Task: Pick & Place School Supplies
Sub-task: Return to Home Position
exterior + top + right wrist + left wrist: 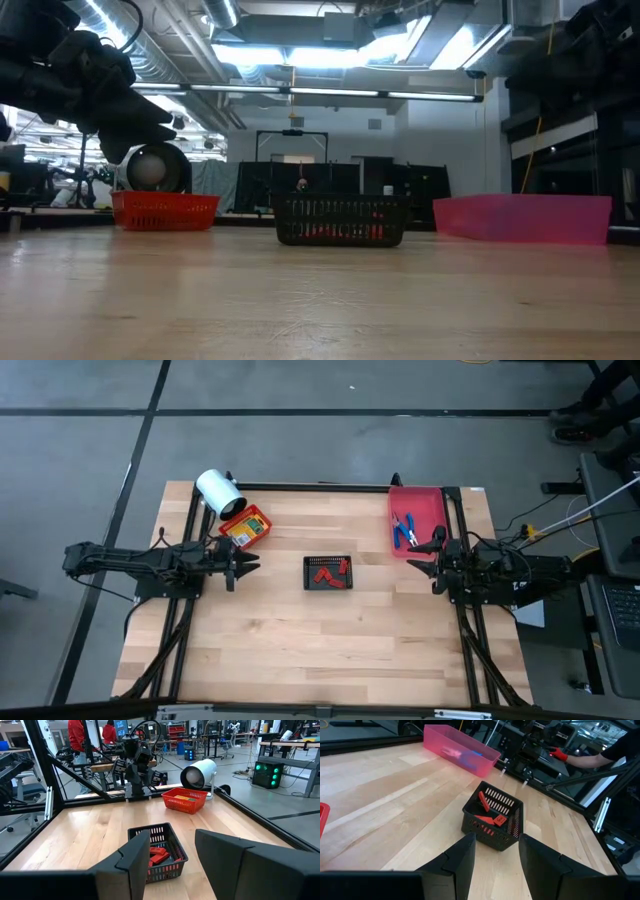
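Tiny red pieces (327,573) lie in a black tray (309,582) at the table's middle, also seen from the left wrist (492,819) and right wrist (158,856). Yellow-orange boxes (246,528) sit in a red basket (262,520) at the far left. Blue-handled pliers (403,530) lie in a pink-red tray (430,508) at the far right. My left gripper (253,564) (496,854) is open, left of the black tray. My right gripper (415,565) (171,855) is open, right of it. Neither touches anything.
A white cylinder roll (217,491) lies beside the red basket at the table's far left corner. Black frame rails (186,610) run along the table's left and right sides. Bare wood (320,645) stretches across the near half. People stand in the room beyond.
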Controlling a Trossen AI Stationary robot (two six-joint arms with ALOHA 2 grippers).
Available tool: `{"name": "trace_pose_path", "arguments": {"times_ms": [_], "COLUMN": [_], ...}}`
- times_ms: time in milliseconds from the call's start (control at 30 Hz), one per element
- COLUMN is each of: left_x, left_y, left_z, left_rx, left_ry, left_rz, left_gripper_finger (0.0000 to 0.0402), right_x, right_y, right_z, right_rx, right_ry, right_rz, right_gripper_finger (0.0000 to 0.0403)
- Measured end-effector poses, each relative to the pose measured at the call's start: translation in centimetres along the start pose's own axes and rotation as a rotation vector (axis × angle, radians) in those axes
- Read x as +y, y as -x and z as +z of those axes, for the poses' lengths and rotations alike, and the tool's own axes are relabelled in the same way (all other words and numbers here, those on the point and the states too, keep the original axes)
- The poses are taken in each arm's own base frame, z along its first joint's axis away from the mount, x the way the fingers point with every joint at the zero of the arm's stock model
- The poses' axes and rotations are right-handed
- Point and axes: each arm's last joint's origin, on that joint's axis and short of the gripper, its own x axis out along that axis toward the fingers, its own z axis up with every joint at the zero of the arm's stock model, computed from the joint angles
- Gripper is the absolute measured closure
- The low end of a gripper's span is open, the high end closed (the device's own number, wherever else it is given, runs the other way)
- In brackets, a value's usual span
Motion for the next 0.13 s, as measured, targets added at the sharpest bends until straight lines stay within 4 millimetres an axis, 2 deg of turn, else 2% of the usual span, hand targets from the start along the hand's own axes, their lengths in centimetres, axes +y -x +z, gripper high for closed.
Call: {"name": "trace_pose_path", "arguments": {"times_ms": [133], "left_x": [0.00], "left_y": [0.00], "left_z": [0.00], "left_rx": [0.000], "left_ry": [0.000], "left_rz": [0.000], "left_gripper_finger": [0.0254], "right_x": [0.00], "right_y": [0.00], "right_z": [0.00], "right_rx": [0.000], "right_ry": [0.000], "right_rz": [0.000], "right_gripper_finger": [0.0241]}}
